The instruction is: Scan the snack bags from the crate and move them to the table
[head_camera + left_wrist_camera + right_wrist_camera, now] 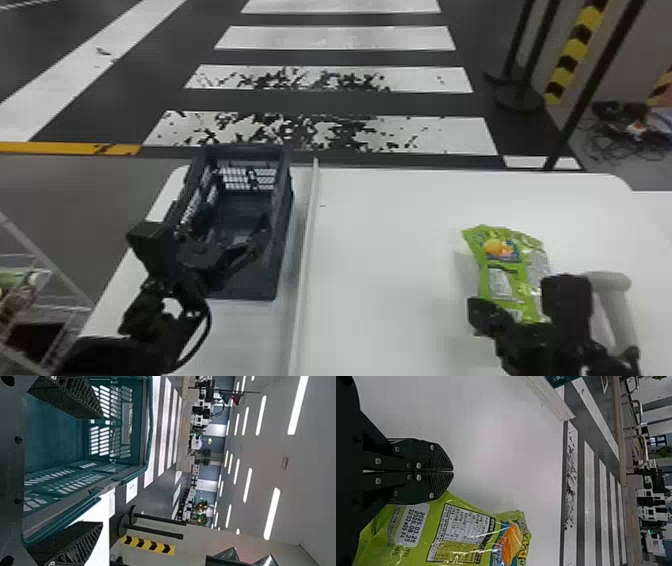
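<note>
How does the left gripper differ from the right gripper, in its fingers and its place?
The left gripper has its fingers spread wide, while the right gripper has its fingers closed together. The left gripper is at the crate; the right gripper is beside the green snack bag. Both are black, and neither grips anything.

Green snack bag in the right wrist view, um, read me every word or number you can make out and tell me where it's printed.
On the green snack bag's white label:
"2025.03.26"
"2025.08.25"
"22:57", followed by characters I can't read with certainty.
The boxed panel: print too small to read.
The lettering beside the orange picture: cut off by the view's edge, not readable.
</note>
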`<state>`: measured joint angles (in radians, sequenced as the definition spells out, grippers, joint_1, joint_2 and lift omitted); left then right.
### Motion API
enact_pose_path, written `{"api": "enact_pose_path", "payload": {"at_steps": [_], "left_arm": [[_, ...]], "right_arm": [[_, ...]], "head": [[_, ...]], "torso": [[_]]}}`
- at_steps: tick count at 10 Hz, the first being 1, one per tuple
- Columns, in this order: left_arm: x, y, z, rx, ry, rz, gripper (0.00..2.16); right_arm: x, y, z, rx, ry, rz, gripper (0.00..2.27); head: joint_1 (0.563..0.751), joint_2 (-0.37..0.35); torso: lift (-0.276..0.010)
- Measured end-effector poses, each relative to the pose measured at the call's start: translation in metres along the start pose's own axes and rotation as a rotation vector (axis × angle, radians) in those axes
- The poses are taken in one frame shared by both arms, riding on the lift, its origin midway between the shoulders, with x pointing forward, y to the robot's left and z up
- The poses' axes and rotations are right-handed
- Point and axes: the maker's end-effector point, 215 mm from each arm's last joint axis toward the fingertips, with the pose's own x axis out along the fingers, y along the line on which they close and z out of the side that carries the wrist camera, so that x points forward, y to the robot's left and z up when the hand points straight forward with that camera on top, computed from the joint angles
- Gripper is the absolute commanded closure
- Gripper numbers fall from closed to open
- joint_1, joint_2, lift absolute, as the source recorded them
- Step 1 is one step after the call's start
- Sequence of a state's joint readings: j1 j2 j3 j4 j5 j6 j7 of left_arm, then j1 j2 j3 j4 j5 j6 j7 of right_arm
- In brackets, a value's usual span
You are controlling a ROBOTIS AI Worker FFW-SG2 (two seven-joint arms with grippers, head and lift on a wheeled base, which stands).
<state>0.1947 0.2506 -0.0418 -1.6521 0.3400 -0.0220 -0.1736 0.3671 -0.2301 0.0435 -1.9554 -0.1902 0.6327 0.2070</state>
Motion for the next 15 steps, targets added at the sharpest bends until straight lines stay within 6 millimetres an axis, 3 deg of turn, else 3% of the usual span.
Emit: {"api": "enact_pose_path", "payload": {"at_steps": [3,6,8,9,10,11,12,13,15], "left_arm": [[0.003,-0.014,0.034,-0.003,-0.061,-0.022,0.03],[0.002,-0.015,0.044,-0.01,-0.079,-0.023,0.03],[0.0,-0.012,0.044,-0.008,-0.078,-0.021,0.03],[-0.001,-0.013,0.046,-0.008,-0.08,-0.022,0.03],[-0.002,-0.014,0.047,-0.007,-0.082,-0.025,0.03],[-0.002,-0.015,0.048,-0.006,-0.082,-0.027,0.03],[-0.003,-0.015,0.048,-0.007,-0.081,-0.028,0.03],[-0.003,-0.015,0.048,-0.007,-0.08,-0.03,0.03],[-0.003,-0.015,0.048,-0.008,-0.08,-0.03,0.03]], "right_arm": [[-0.001,-0.008,-0.007,0.004,0.021,-0.015,2.24],[-0.003,-0.011,-0.008,0.006,0.03,-0.016,2.24],[-0.014,-0.001,0.013,0.019,-0.003,0.01,2.25],[-0.024,-0.006,0.028,0.029,-0.022,0.002,2.24],[-0.033,-0.024,0.042,0.041,-0.043,-0.028,2.02],[-0.043,-0.056,0.055,0.051,-0.066,-0.081,1.56],[-0.054,-0.092,0.065,0.049,-0.087,-0.142,0.49],[-0.065,-0.131,0.071,0.051,-0.102,-0.204,0.01],[-0.081,-0.193,0.066,0.07,-0.102,-0.299,0.01]], "head": [[0.695,0.03],[0.695,0.023],[0.695,0.035],[0.695,0.033],[0.695,0.012],[0.695,-0.022],[0.695,-0.045],[0.695,-0.115],[0.695,-0.183]], "torso": [[-0.095],[-0.095],[-0.095],[-0.095],[-0.095],[-0.095],[-0.095],[-0.095],[-0.095]]}}
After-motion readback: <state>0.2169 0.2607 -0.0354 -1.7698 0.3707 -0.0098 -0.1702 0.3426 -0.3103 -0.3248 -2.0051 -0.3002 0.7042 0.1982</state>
